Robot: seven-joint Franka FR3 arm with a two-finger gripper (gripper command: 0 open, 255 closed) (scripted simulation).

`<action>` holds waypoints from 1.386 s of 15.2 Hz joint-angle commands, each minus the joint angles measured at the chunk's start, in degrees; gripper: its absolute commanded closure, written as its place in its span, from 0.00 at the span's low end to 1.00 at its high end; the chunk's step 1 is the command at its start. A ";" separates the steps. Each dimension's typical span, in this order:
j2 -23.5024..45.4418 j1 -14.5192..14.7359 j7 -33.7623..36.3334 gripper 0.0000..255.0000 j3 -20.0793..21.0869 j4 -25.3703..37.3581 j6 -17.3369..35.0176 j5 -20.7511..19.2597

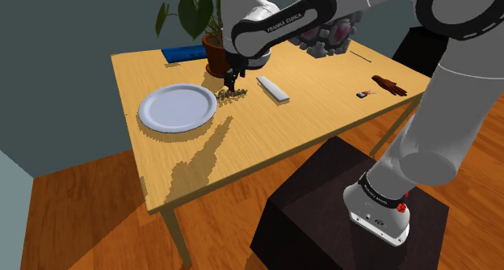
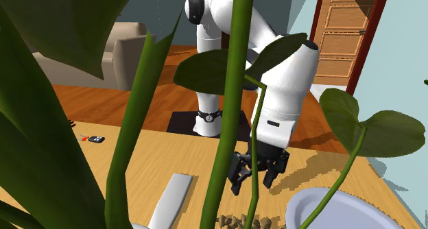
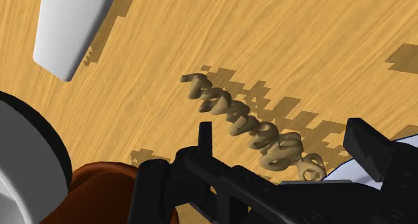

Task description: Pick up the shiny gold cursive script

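Leaves and stems of a potted plant (image 2: 230,90) crowd the second exterior view's foreground, closer than anything else.

- Wooden counter (image 1: 266,139) carries everything. White Franka arm (image 1: 275,26) reaches over it from the stand.
- Pale round plate (image 1: 178,107) lies toward the shoulder view's left. A white flat bar (image 1: 273,88) lies toward its right. The gripper (image 1: 233,86) hangs between the two, in front of the plant's pot (image 1: 216,54).
- Jaws spread wide, nothing pinched. They hang above the counter; the exact gap is unclear.
- Gold cursive script (image 3: 258,129) lies flat on the counter directly below the gripper (image 3: 280,124), beside the plate's rim.
- Key relation: in the wrist view the script's long axis runs on a slant to the line joining the two fingers. One end sits beneath the palm; the other reaches out past the fingertips toward the white bar (image 3: 70,28).
- Judgement: position is about right. The wrist likely needs a partial turn so the jaws close squarely across the script's narrow width, followed by a straight descent.
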 commanded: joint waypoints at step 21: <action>13.30 2.26 1.42 1.00 -0.72 7.90 5.68 -6.07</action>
